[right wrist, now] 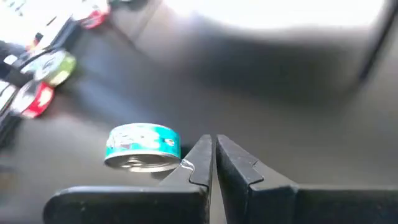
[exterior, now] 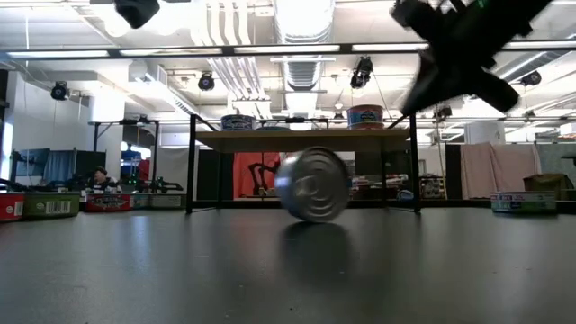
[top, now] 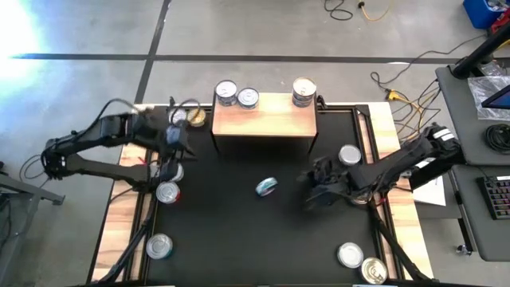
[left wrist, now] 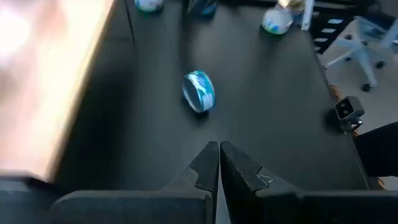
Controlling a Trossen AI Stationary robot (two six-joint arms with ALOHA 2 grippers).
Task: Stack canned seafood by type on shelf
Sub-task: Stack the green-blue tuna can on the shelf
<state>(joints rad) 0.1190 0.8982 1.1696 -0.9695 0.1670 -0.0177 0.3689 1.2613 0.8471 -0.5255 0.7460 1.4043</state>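
A blue-labelled tin [top: 267, 187] stands on its edge in the middle of the black mat [top: 239, 239]; it shows in the low view [exterior: 312, 184] in front of the shelf. The shelf [top: 263, 118] carries tins at three spots along its far edge [top: 226, 93], [top: 248, 98], [top: 303, 92]. My right gripper [top: 309, 190] [right wrist: 211, 152] hovers shut just right of the blue tin, apart from it. My left gripper [top: 182, 142] [left wrist: 219, 155] is shut above the mat's left side, beside the shelf's left end, pointing toward the blue tin [left wrist: 199, 91].
Loose tins lie around the mat: one with a gold top [top: 195, 117] by the shelf's left end, several on the left [top: 167, 191], [top: 159, 246], one on the right [top: 349, 155], two at the near right [top: 351, 255], [top: 373, 271]. Wooden strips [top: 402, 207] border the mat.
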